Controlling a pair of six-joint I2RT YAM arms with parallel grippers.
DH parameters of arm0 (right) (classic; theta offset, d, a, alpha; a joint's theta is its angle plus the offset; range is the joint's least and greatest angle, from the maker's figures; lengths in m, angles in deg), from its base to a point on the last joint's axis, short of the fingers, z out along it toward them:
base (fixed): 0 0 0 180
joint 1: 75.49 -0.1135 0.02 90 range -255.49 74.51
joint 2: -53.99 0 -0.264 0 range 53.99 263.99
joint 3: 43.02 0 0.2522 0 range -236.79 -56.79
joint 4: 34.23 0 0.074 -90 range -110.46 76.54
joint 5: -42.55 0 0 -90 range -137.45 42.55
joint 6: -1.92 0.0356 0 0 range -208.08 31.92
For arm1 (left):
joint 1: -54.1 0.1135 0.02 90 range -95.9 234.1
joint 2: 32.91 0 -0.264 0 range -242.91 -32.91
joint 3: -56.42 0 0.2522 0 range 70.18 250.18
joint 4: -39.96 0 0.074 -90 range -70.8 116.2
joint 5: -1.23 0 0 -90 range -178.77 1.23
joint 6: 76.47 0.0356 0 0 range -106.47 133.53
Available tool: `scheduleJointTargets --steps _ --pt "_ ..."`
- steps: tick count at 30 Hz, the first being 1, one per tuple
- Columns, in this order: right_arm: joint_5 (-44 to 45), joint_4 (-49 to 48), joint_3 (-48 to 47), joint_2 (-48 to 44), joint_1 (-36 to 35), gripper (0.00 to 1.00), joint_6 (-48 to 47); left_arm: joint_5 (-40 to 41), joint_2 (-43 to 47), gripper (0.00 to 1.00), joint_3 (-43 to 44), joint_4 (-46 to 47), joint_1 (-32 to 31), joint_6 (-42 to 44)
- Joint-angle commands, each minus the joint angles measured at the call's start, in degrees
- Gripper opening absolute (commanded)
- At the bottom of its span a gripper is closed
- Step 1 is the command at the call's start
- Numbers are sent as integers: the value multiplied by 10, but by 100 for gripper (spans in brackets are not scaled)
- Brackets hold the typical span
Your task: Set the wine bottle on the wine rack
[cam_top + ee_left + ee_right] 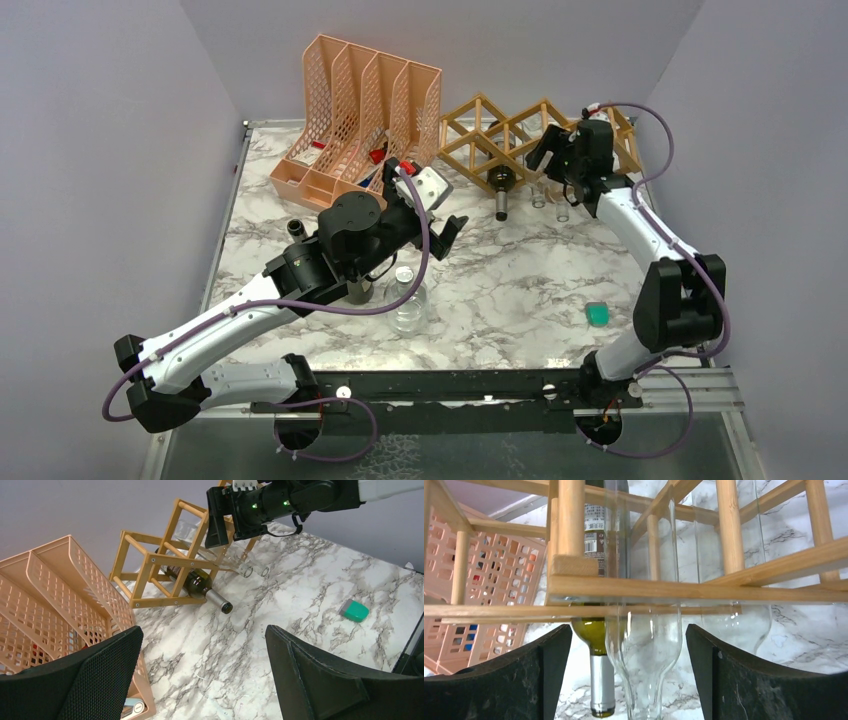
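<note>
wine bottle (pixel 596 630) lies cradled in wine rack (pixel 649 587) cell, neck jutting out. right gripper (pixel 626 645) at rack, jaws wide, empty; left gripper (pixel 202 635) wide too, standing off.

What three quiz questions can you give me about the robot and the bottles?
1. True or false: the dark wine bottle lies inside the wine rack.
2. What colour is the small block on the table? A red, B teal, C yellow.
3. Fill in: the left gripper has its jaws ____, holding nothing.
Key: 1 true; 2 B; 3 open.
</note>
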Motion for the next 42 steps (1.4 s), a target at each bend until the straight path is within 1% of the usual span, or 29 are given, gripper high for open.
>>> scheduleJointTargets --steps 1,4,6,9,13,19,23,27,29,31,32,35,37,39,42 --pt "-8 69 -8 -42 1 86 -22 13 11 99 16 -1 -1 -7" --pt "-15 100 17 -62 1 83 -21 13 11 99 13 -1 -1 -10" --pt "-27 105 40 -74 1 80 -22 12 9 99 10 -1 -1 -11" --pt "-50 108 58 -75 1 71 -24 5 4 99 16 -1 -1 -24" --pt "-76 97 61 -57 1 58 -25 -31 -7 99 35 1 -2 -38" --pt "-79 66 52 -42 1 38 -18 -32 -11 99 30 0 -1 -47" --pt "-78 54 38 -29 1 30 -16 -32 -10 99 30 0 -1 -49" --pt "-72 53 27 -18 1 27 -20 -32 -11 99 35 0 -1 -50" --pt "-68 59 21 -14 1 28 -23 -34 -12 99 39 0 -1 -54" --pt "-69 59 20 -12 1 33 -26 -38 -14 99 44 -1 -1 -57" --pt "-73 58 22 -12 1 38 -27 -40 -16 99 46 -1 -1 -58" --pt "-83 61 28 -23 1 58 -27 -38 -22 99 54 -5 -1 -60" --pt "-85 66 33 -41 1 64 -24 -33 -27 99 60 -10 -1 -60" --pt "-83 77 38 -64 1 67 -25 -25 -31 99 64 -12 -1 -60" --pt "-72 103 42 -110 1 68 -30 1 -32 99 64 -14 -1 -55"
